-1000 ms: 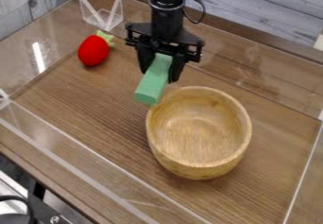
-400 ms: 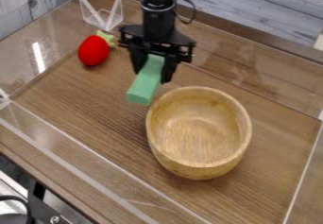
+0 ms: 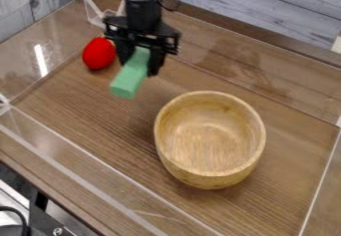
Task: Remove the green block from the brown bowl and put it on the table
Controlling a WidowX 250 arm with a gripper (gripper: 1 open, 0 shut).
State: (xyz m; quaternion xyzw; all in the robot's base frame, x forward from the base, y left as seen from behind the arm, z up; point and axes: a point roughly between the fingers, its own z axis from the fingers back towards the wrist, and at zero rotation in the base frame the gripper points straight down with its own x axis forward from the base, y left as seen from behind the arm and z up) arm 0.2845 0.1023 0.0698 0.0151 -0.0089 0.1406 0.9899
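Observation:
A bright green block (image 3: 128,79) hangs tilted above the table (image 3: 80,120), to the left of the brown bowl (image 3: 210,137). My black gripper (image 3: 139,57) points straight down and is shut on the block's upper end. The light-tan bowl stands with nothing in it, right of and nearer than the gripper. The block's lower end is clear of the wood surface and of the bowl's rim.
A red strawberry-shaped toy (image 3: 98,52) lies just left of the gripper, close to the held block. Clear plastic walls (image 3: 54,150) edge the table along the front and left. A folded clear plastic piece stands at the back behind the arm.
The gripper has carried the green block to the left, away from the bowl's rim and toward the strawberry toy. The bowl has not moved.

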